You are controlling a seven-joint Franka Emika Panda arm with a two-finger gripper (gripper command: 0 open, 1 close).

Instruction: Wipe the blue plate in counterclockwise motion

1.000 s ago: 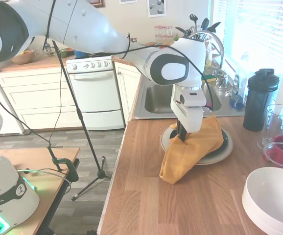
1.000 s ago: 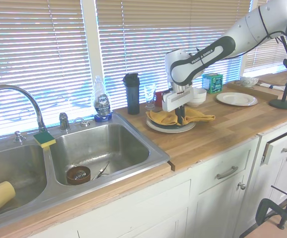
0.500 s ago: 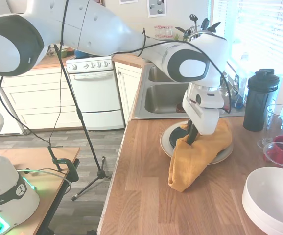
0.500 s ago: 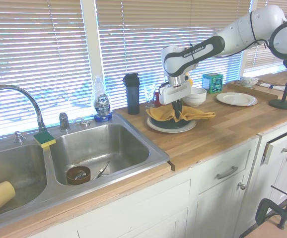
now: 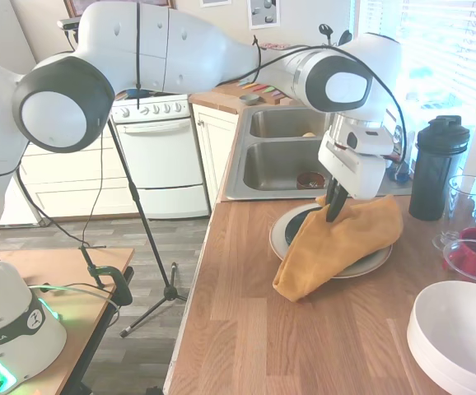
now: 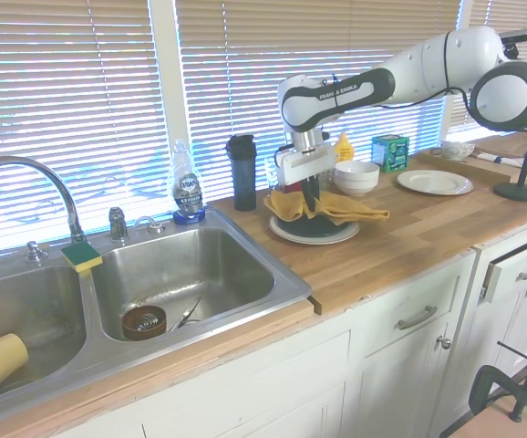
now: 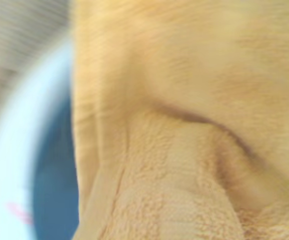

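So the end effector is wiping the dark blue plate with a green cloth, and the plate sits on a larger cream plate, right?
Not quite: the cloth is mustard yellow, as both exterior views show. The end effector does press it on the dark blue plate, stacked on the larger cream plate.

Yellow cloth [image 5: 345, 243] bunched at the gripper [image 5: 330, 216], draped over the cream plate [image 5: 371, 267] directly below it. Black shaker bottle [image 5: 437, 169] near the gripper on the window side. Clear glass [image 5: 467, 206] and red container [image 5: 475, 255] beyond the bottle. White bowl [image 5: 460, 333] well apart from the gripper on the wooden counter [image 5: 304, 346]. Double steel sink [image 5: 275, 160] just behind the gripper. Dish soap bottle [image 6: 187, 187] and green-yellow sponge [image 6: 81, 255] well apart, along the sink's window edge. White stove [image 5: 160, 152] far off across the room.
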